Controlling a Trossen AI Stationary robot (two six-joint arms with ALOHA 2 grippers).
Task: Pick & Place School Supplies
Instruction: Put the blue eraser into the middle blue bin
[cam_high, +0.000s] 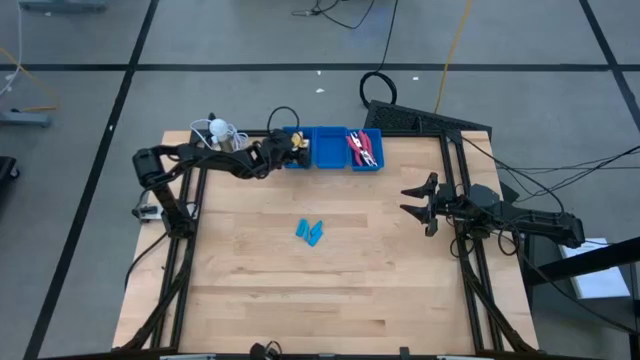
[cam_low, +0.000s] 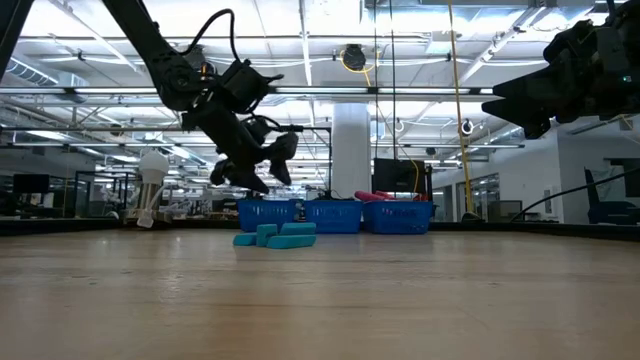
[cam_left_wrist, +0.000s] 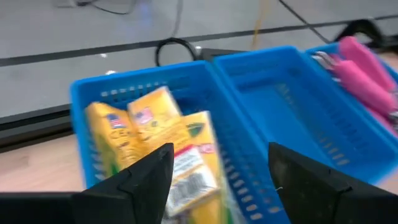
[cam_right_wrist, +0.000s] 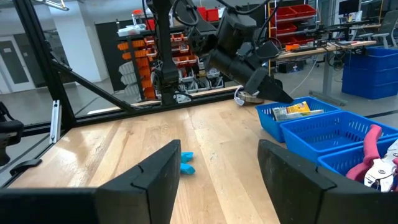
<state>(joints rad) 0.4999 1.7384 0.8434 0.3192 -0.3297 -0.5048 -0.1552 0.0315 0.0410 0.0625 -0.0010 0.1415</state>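
The blue three-compartment tray (cam_high: 328, 150) stands at the table's far edge. Yellow-orange packets (cam_left_wrist: 155, 134) lie in its left compartment, and red/pink-handled pliers (cam_high: 363, 150) lie in its right one. The middle compartment (cam_left_wrist: 280, 118) is bare. Several light-blue pieces (cam_high: 310, 232) lie flat on the wood mid-table. My left gripper (cam_left_wrist: 221, 165) hovers open just above the packets, at the near rim of the left compartment (cam_high: 278, 150). My right gripper (cam_high: 413, 197) hangs open in the air over the table's right side, far from everything.
A white round object with a coiled cable (cam_high: 220, 131) sits at the far left corner beside the tray. Black frame rails (cam_high: 460, 200) run along the table's left and right edges. Bare wood (cam_high: 310, 300) stretches from the blue pieces to the near edge.
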